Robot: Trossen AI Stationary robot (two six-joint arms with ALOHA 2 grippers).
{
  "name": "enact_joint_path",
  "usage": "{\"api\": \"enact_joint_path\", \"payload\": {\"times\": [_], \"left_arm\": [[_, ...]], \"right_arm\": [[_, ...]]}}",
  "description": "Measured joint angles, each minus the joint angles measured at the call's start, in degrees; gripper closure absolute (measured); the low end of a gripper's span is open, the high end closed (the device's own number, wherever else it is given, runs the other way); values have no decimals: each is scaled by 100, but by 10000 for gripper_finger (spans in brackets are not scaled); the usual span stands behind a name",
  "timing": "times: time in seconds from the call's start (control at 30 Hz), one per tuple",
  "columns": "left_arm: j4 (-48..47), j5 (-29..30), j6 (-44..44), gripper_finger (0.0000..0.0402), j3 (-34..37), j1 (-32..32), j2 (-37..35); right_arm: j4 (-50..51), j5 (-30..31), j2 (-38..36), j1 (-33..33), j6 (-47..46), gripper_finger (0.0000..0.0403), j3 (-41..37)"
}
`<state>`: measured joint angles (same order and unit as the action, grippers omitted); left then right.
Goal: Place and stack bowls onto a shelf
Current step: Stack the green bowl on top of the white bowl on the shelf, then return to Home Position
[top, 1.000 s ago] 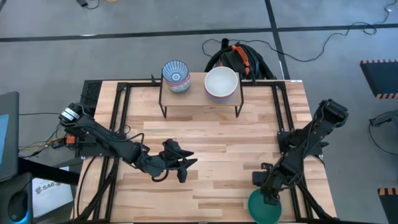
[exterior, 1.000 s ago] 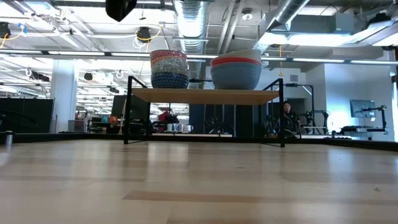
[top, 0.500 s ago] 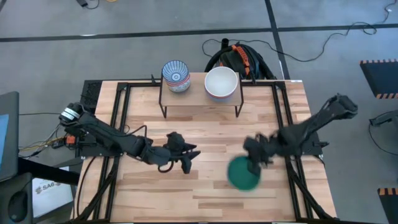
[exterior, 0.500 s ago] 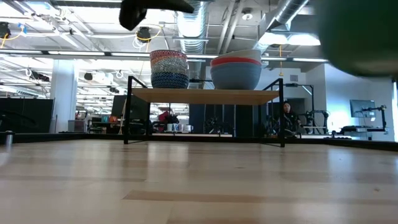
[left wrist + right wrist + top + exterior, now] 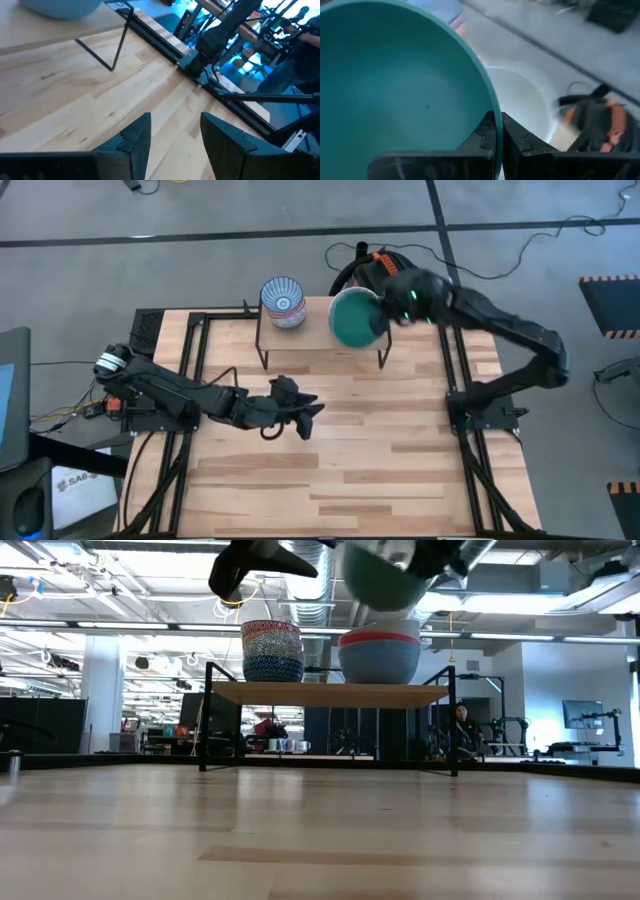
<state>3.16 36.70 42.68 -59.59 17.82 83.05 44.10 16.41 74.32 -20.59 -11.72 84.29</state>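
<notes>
A teal green bowl (image 5: 351, 319) hangs over the right stack of bowls (image 5: 380, 652) on the shelf (image 5: 330, 694), with my right gripper (image 5: 386, 308) shut on it. That stack is topped by a white bowl (image 5: 526, 99). A second stack, with the blue-and-white patterned bowl (image 5: 283, 300) on top, stands on the shelf's left part. My left gripper (image 5: 303, 416) is open above mid-table, left of centre, with nothing between its fingers (image 5: 135, 137). My right gripper pinches the teal bowl's rim (image 5: 491, 106) between its two fingers, one finger inside the bowl and one outside. The fingers come from the table's right side. The bowl is lifted clear, mouth up and a little tilted, above the white bowl.
Black frame rails (image 5: 193, 370) run along both sides of the wooden tabletop (image 5: 340, 450). A black and orange bundle (image 5: 385, 270) lies beyond the far edge behind the shelf. The shelf's thin black legs (image 5: 117, 45) stand ahead of my left gripper.
My right gripper has shut on the teal bowl at the table's near right corner, lifted it clear and swung it up and toward the far edge, over the shelf's right stack. My left gripper has drifted a little toward the table's right and far edges.
</notes>
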Motion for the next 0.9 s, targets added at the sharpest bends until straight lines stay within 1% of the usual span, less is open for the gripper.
{"api": "enact_joint_path", "payload": {"times": [0.07,0.17,0.27,0.37,0.47,0.57,0.63,0.7,0.77,0.83,0.9], "left_arm": [[-53,5,0,246,0,-33,-65],[-178,133,0,246,0,-65,-185],[-348,412,7,246,0,-76,-364],[-537,647,67,246,0,-74,-530],[-674,767,101,246,0,-74,-667],[-776,879,104,246,0,-93,-724],[-764,920,74,246,0,-131,-725],[-694,998,-6,246,0,-155,-726],[-460,1133,-220,246,0,-159,-727],[-191,1181,-634,249,1,-157,-808],[190,1154,-1104,260,2,-195,-972]], "right_arm": [[56,-105,287,-550,274,378,200],[95,-212,796,-1066,406,378,567],[606,-395,1184,-1410,419,378,946],[1003,-600,1493,-1583,424,371,1333],[1496,-1114,1734,-1699,460,333,1624],[1703,-1879,1878,-1790,522,287,1799],[1756,-2161,1940,-1859,556,257,1845],[1704,-2263,1922,-1901,593,228,1852],[1531,-2349,1746,-1912,707,203,1850],[1273,-2484,1428,-1916,799,184,1854],[1028,-2798,1074,-1914,920,174,1860]]}}
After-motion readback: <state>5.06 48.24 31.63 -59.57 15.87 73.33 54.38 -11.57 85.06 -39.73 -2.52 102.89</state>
